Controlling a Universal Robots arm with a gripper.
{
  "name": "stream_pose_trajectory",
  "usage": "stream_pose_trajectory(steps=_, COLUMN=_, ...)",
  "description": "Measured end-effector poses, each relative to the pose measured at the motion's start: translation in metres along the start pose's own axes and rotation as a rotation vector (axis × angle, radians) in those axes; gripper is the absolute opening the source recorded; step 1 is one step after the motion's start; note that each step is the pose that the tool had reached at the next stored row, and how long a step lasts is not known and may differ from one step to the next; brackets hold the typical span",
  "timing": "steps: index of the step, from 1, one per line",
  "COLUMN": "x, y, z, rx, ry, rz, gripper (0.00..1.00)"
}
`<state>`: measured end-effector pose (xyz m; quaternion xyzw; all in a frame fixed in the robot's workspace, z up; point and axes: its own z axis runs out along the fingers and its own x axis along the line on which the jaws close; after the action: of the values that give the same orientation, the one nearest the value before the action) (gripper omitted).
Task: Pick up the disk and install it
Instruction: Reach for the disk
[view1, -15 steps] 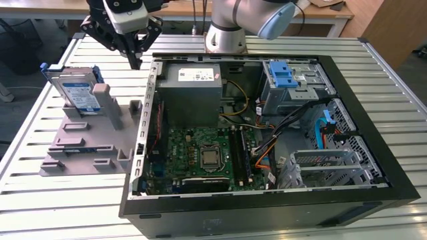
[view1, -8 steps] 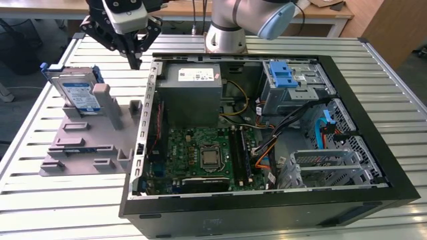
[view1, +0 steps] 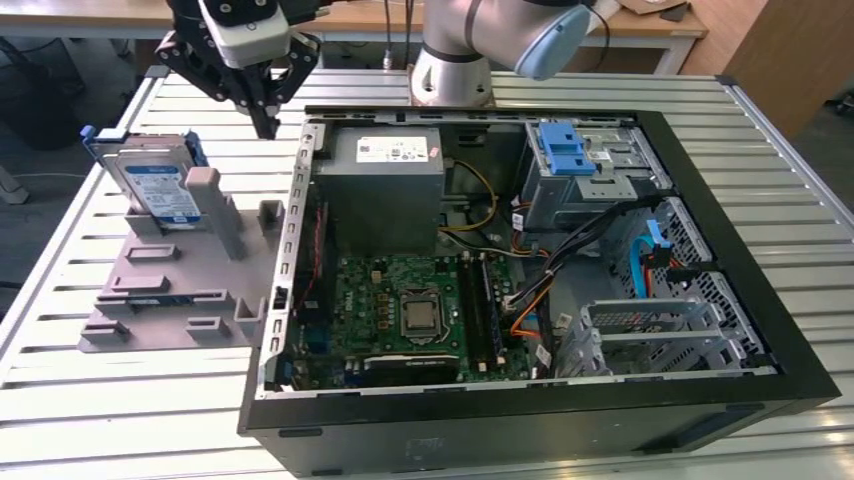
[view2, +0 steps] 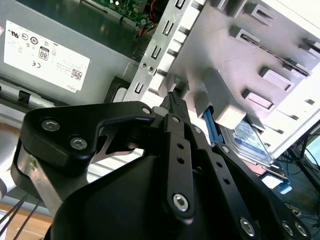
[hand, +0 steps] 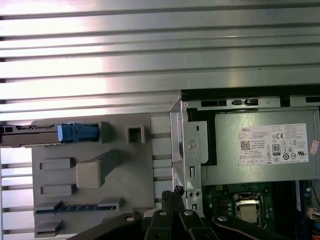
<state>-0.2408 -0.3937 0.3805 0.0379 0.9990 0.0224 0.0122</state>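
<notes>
Aloft, gripper pinched empty; disk upright in grey fixture.

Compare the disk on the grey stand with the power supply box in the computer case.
The disk is thin and flat; the power supply box is bulky. The disk stands on edge outside the computer case; the power supply box sits inside it. Both carry labels.

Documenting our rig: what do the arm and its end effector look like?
The arm is silver-grey tubing with a light blue joint cap. The end effector is black, built of bolted linkage bars, with a white housing at its wrist.
</notes>
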Motion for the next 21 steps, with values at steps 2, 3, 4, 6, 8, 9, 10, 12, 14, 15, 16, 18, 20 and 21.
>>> stream_pose_trajectory(steps=2, x=0.0024, y=0.0004, z=0.0001, rx=0.0, ry=0.0005, rz=0.0, gripper=0.11)
stream_pose_trajectory(steps=3, x=0.0036, y=0.001, z=0.0001, rx=0.0, ry=0.0013, rz=0.0, gripper=0.11)
stream_pose_trajectory(steps=4, x=0.0048, y=0.0015, z=0.0002, rx=0.0002, ry=0.0028, rz=0.0, gripper=0.11)
stream_pose_trajectory(steps=6, x=0.0066, y=0.0024, z=0.0006, rx=0.0007, ry=0.0102, rz=0.001, gripper=0.11)
stream_pose_trajectory(steps=8, x=0.0075, y=0.003, z=0.0013, rx=0.0017, ry=0.0225, rz=0.003, gripper=0.11)
stream_pose_trajectory(steps=9, x=0.0081, y=0.0034, z=0.0017, rx=0.0021, ry=0.0281, rz=0.004, gripper=0.11)
stream_pose_trajectory(steps=10, x=0.0089, y=0.0037, z=0.0021, rx=0.0024, ry=0.0324, rz=0.004, gripper=0.11)
stream_pose_trajectory(steps=12, x=0.012, y=0.0044, z=0.0023, rx=0.0031, ry=0.0367, rz=0.004, gripper=0.11)
stream_pose_trajectory(steps=14, x=0.0161, y=0.0052, z=0.0026, rx=0.0029, ry=0.0368, rz=0.004, gripper=0.11)
stream_pose_trajectory(steps=15, x=0.0183, y=0.0058, z=0.0027, rx=0.0029, ry=0.0368, rz=0.005, gripper=0.11)
stream_pose_trajectory(steps=16, x=0.0205, y=0.0064, z=0.0028, rx=0.0029, ry=0.0368, rz=0.005, gripper=0.11)
stream_pose_trajectory(steps=18, x=0.025, y=0.0077, z=0.0031, rx=0.0028, ry=0.0367, rz=0.004, gripper=0.11)
stream_pose_trajectory(steps=20, x=0.0295, y=0.009, z=0.0035, rx=0.0029, ry=0.0368, rz=0.004, gripper=0.11)
stream_pose_trajectory(steps=21, x=0.0318, y=0.0098, z=0.0037, rx=0.0029, ry=0.0367, rz=0.004, gripper=0.11)
